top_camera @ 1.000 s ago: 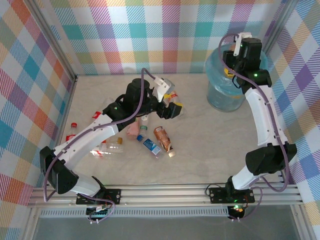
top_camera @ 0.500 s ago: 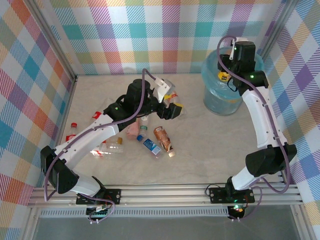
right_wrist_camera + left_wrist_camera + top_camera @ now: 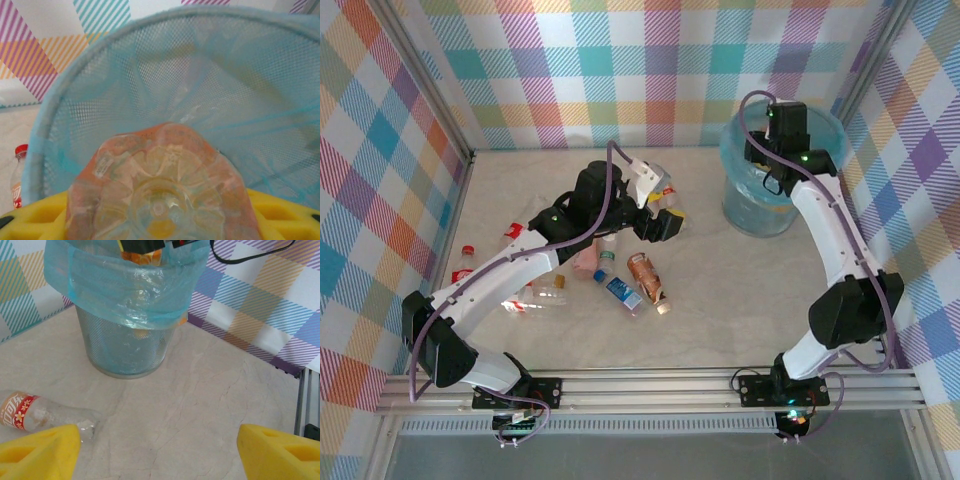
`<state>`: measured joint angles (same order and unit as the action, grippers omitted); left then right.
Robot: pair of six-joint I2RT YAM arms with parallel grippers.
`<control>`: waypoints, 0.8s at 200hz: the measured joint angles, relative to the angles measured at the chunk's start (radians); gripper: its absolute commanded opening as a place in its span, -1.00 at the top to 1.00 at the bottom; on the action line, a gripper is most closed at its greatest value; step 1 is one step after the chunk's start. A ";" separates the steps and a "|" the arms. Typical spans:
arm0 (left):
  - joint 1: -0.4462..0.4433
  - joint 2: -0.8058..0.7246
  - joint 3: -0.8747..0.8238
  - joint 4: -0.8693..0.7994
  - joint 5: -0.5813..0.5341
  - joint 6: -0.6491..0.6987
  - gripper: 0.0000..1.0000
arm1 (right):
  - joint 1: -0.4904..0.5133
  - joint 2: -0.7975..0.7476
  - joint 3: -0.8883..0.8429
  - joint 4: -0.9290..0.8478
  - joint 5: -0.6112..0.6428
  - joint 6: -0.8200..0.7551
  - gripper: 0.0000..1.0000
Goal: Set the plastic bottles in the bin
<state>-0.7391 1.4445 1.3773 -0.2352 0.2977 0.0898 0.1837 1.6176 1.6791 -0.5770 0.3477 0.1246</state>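
Lying on the table (image 3: 740,290), more bottles (image 3: 620,285) wait; the left gripper (image 3: 157,450) hangs wide open, holding nothing; farther back the right gripper (image 3: 160,220) squeezes an orange bottle (image 3: 160,170) above the bin (image 3: 225,90); let go only once it is over the middle.

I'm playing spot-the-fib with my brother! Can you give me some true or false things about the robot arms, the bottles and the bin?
1. The right end effector holds an orange-labelled bottle over the bin. True.
2. The left end effector grips a bottle. False: its fingers stand apart with nothing between them.
3. A blue bag lines the bin. True.
4. Every bottle is in the bin. False: several bottles lie on the table.
5. The bin lies on its side. False: it stands upright.
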 measured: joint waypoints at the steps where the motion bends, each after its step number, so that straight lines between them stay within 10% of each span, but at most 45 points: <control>1: 0.000 0.000 0.000 0.000 0.000 0.000 -0.64 | 0.000 0.001 0.000 0.000 0.000 0.000 -0.28; 160: 0.000 0.000 0.010 -0.067 -0.062 -0.020 -0.62 | 0.001 -0.021 0.018 -0.028 -0.055 0.026 -0.46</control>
<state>-0.7391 1.4445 1.3872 -0.3023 0.2356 0.0700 0.1848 1.5963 1.6974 -0.6052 0.2932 0.1501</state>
